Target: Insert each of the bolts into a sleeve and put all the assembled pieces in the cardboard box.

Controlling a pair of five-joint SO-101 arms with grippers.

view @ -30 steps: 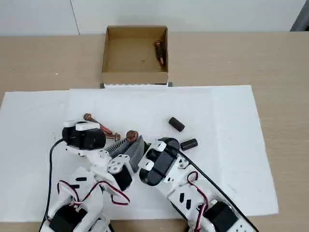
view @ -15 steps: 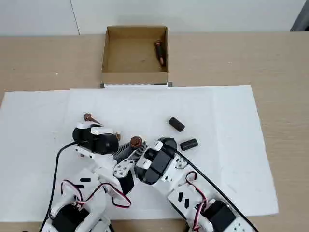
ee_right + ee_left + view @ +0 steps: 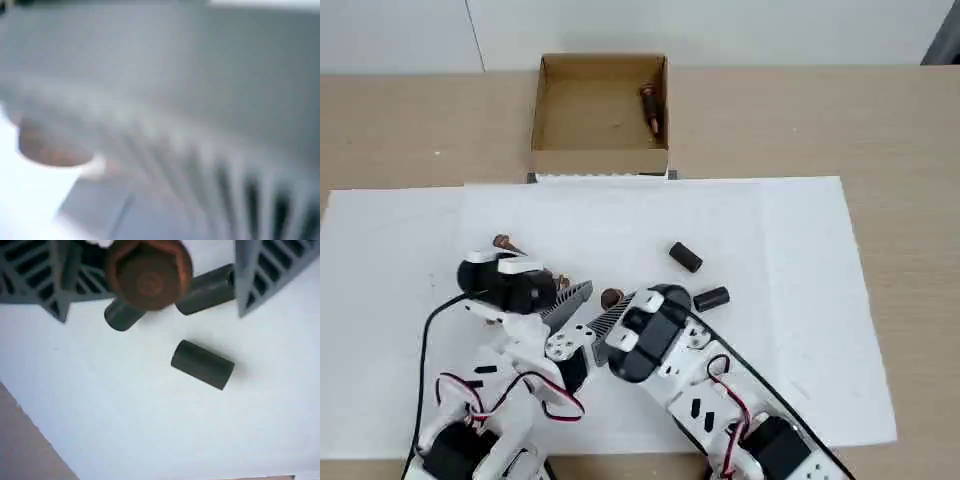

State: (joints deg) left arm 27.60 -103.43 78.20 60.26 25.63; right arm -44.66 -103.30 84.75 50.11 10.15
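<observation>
- Pale wood forms the table [image 3: 910, 120], and you have a white paper sheet [image 3: 790, 220] spread over its near half.
- At the middle of the far edge you see the cardboard box [image 3: 535, 110], open at the top. One assembled piece [image 3: 651, 108] lies inside along its right wall.
- Your left end effector [image 3: 152, 317] is spread wide, its two grey ribbed jaws standing well apart.
- Between those jaws in the left wrist view sits a rusty bolt head [image 3: 149, 274], turned toward the camera. In the high view you find it held up over the middle of the paper, between the two arms.
- A dark cylinder end [image 3: 120, 316] shows just beside that head; you cannot tell whether the shank sits in it.
- Your right end effector [image 3: 616, 312] lies just beside the same bolt head, and you cannot tell whether it is spread or pressed together.
- One loose sleeve [image 3: 685, 257] and a second sleeve [image 3: 711, 298] lie on the paper, apart from each other, on the right-edge side of the bolt head.
- Toward the left edge, another bolt [image 3: 503, 242] lies partly hidden under the left arm.
</observation>
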